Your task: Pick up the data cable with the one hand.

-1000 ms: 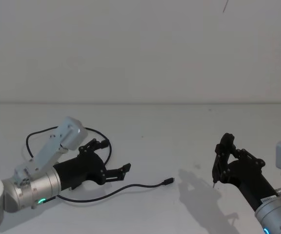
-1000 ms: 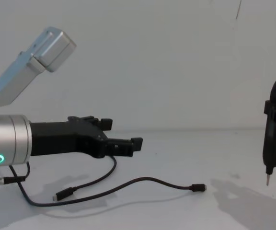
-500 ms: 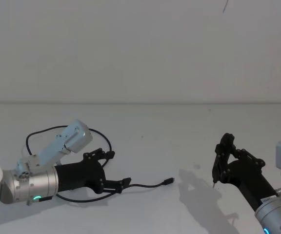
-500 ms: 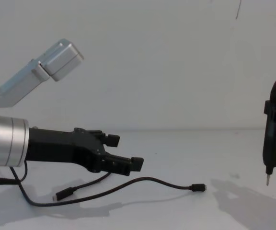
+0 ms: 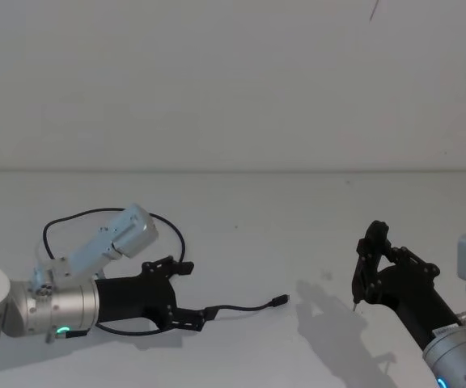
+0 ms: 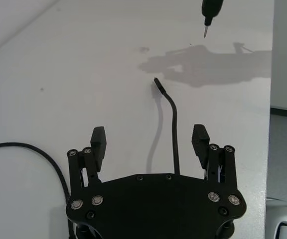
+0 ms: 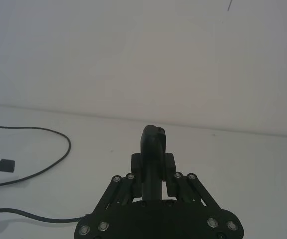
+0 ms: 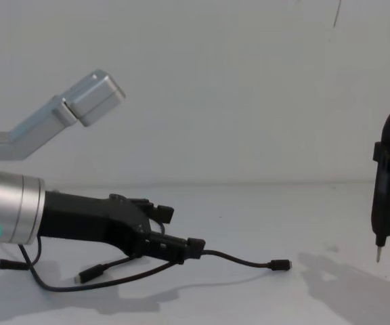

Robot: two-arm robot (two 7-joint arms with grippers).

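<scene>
Black cable (image 6: 174, 130) within end effector (image 6: 149, 137) (parted).

The head camera looked forward and down on the white table (image 5: 241, 202) from above, at some remove. The chest camera sat lower and looked across the same surface from the side, toward the wall (image 8: 235, 81). Each wrist camera sat close behind its own fingers. That of the left gripper (image 6: 149, 134) faced along the table toward the right gripper (image 6: 211, 7); the right one faced the wall. All four views took in part of the data cable (image 5: 237, 307).
</scene>
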